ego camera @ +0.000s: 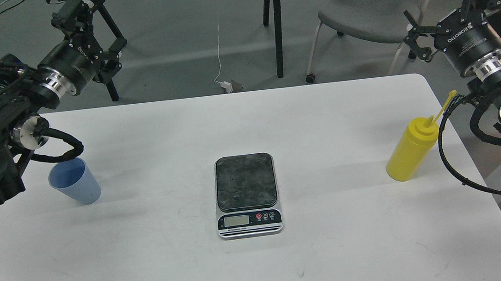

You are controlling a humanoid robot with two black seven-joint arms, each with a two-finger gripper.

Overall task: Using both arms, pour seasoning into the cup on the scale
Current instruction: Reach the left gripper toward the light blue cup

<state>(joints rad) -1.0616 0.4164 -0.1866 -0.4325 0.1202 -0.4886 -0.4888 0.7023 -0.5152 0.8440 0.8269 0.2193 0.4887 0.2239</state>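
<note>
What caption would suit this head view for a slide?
Empty scale centred on white table, blue cup at left, yellow seasoning bottle at right, both open grippers raised, left, right.

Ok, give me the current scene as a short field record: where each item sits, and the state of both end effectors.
cup: upright on table, left side, apart from scale, empty as far as visible
scale: table centre, weighing plate bare
seasoning bottle: upright on table, right side, nozzle pointing up
left end effector: raised beyond table's far edge, open, holding nothing
right end effector: raised off table's right corner, open, holding nothing
table: white
</note>
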